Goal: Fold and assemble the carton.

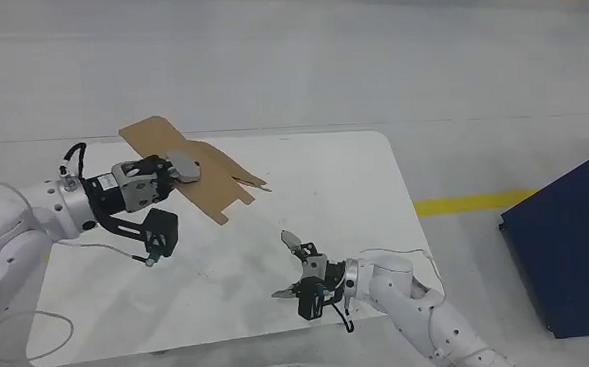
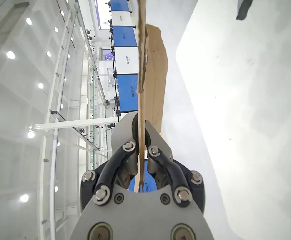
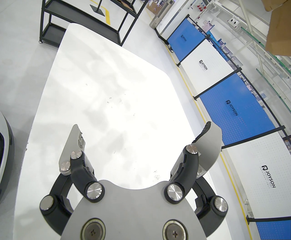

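Carton [image 1: 219, 182]: brown cardboard blank with a panel bent at an angle to the gripped sheet, in the upper left of the top view, over the far edge of the table [image 1: 354, 180]; its notched flap end points toward frame centre, and I cannot tell whether that end touches the tabletop
Left gripper [image 1: 181, 169]: clenched on the carton near one long edge, a pad on each face; its wrist view shows the sheet edge-on between the jaws and stretching away from the camera
Reason for that hold: probably to leave both faces and the flap edges open to the other arm, which a blank lying flat would not allow
Right gripper [image 1: 284, 267]: released, fingers spread wide with nothing between them, low over the table at lower centre of the top view, well apart from the carton
Reason for that spot: it looks like a waiting post, jaws already wide enough to take a flap or panel
Table: white top with rounded corners, beneath both arms
Stage: early by my reading, since the blank is not yet a box
Next move: likely calls for the open claw to stay put and close on nothing while the other arm lets go of the sheet
Risk: thin board pinched near one edge may sag or pivot in the pads
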